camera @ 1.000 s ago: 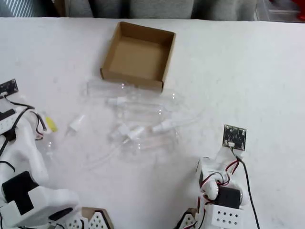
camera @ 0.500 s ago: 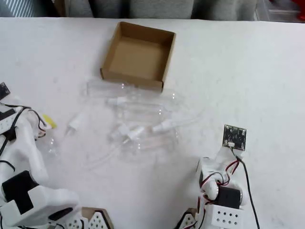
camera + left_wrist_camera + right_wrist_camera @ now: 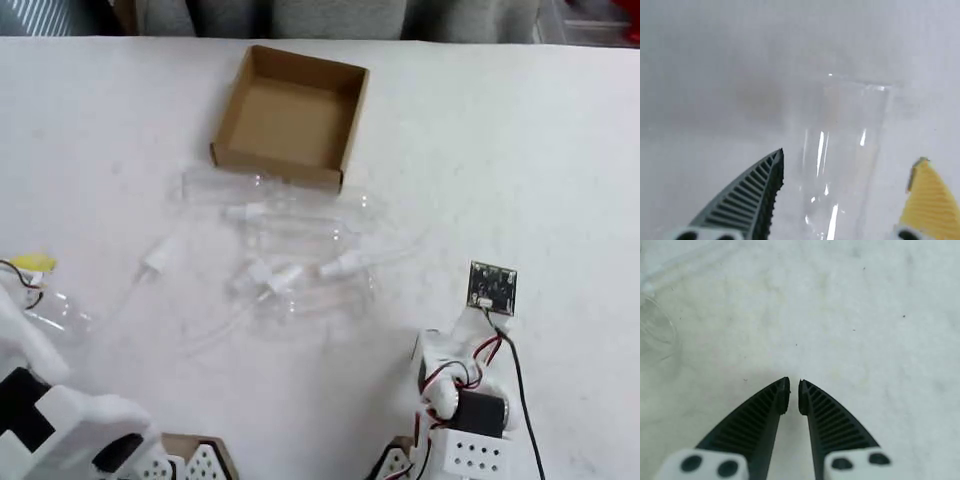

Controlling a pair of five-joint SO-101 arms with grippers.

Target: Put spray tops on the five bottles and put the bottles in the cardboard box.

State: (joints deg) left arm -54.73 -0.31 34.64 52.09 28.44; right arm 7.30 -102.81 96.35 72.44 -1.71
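None of the five bottles lay in the cardboard box [image 3: 275,168], which stood empty; clear bottles [image 3: 300,230] and loose spray tops [image 3: 160,258] lay mixed on the table [image 3: 520,150] just before it; no fitted top could be confirmed; the left gripper [image 3: 852,155] stood apart, astride one bottle [image 3: 845,115], no contact seen; the right gripper [image 3: 793,386] was closed together, empty; by this judgement practically the whole task remained.

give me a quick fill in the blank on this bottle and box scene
The cardboard box holds ___ of the bottles. The right gripper is ___, with nothing in it. The thing at the left gripper is a clear ___.
Missing words: none; shut; bottle.
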